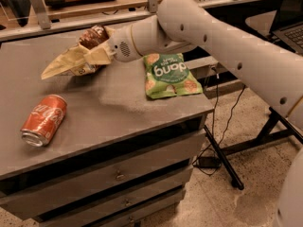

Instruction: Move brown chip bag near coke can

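Observation:
The brown chip bag [71, 56] is at the back of the grey cabinet top [109, 108], its dark brown end up, lifted a little off the surface. My gripper [97, 53] reaches in from the right and is shut on the bag's middle. The coke can [44, 119] lies on its side at the front left, silver end toward the front edge, well apart from the bag.
A green "dang" bag [169, 74] lies flat on the right of the cabinet top, under my arm. A metal rail and shelf run behind the cabinet. Cables and a stand leg are on the floor to the right.

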Controlling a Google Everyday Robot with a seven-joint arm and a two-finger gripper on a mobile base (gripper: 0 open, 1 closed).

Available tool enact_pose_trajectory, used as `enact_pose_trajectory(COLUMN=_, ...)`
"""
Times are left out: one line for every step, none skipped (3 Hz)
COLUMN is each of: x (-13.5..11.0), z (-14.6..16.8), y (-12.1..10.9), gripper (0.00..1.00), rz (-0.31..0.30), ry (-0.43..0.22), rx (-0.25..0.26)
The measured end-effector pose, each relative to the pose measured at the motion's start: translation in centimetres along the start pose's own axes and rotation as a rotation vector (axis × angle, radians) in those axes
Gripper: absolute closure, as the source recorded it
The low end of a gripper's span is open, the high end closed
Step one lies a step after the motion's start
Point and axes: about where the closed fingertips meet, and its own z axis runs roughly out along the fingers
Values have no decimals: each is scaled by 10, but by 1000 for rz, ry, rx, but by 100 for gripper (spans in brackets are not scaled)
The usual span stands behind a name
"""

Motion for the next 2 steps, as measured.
enact_pose_trajectory(x=0, z=2, y=22, gripper=100, rz=24, ry=-12, rx=-45)
enact_pose_trajectory(x=1, z=-2, y=36, gripper=100, rz=47, ry=-16, rx=-71)
